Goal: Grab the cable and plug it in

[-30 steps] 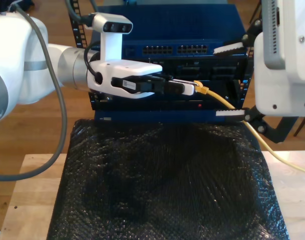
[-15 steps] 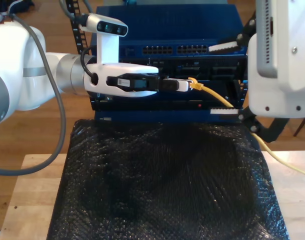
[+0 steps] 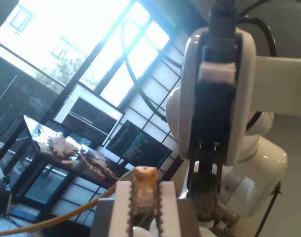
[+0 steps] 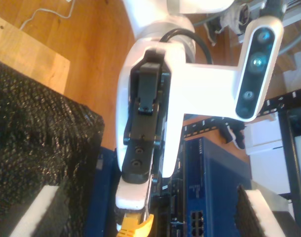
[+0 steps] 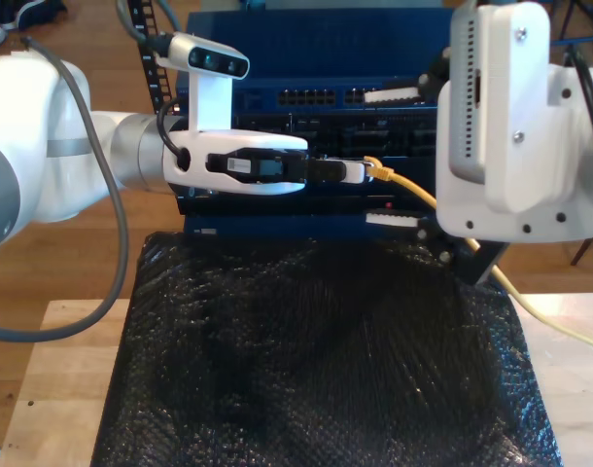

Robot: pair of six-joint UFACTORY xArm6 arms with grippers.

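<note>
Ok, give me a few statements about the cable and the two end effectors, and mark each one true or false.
1. My first end effector grips the cable near its plug. True.
2. My second end effector is shut on the cable. False: its jaws stand open and hold nothing.
3. The cable lies coiled on the black mat. False: it runs from my first end effector toward the exterior view's right.
4. The blue rack unit stands behind the mat. True.

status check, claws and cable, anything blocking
My first claw shut on the cable at its plug end. My second claw open, pads spread near the cable. Plug at the rack face, seating unclear.
</note>
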